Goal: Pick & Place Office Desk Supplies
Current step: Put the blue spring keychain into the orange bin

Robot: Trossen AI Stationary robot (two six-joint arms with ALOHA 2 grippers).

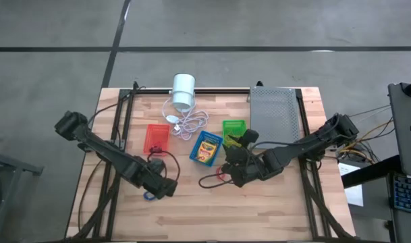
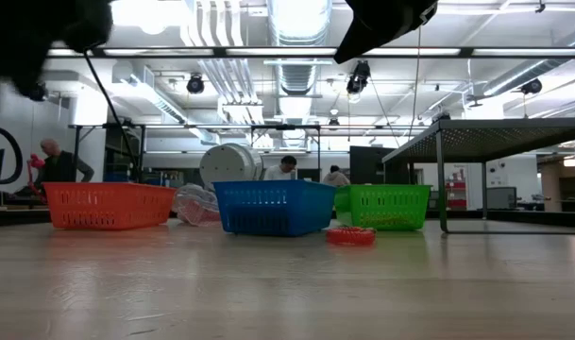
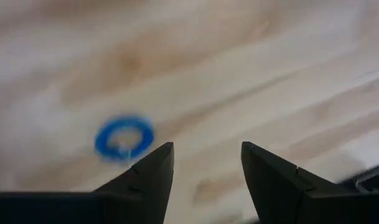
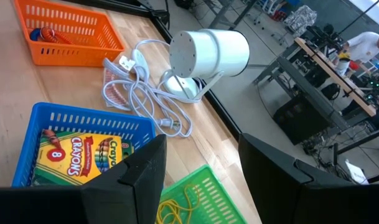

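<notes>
My left claw [image 3: 205, 180] hangs open above the counter [image 3: 251, 68] with the blue rubber band [image 3: 124, 138] lying just off one finger, so I should shift across, centre it, then descend straight and pinch.

I count three baskets beside the white cylinder [image 1: 183, 90]: one red-orange basket [image 1: 156, 138], one blue basket [image 1: 206, 148], one green basket [image 1: 234, 130]. One crayon box [image 4: 77, 155] shows, lying in the blue one. Farther from the cylinder lie two loose bands: one blue rubber band [image 3: 124, 137], one red rubber band [image 2: 350, 235].
</notes>
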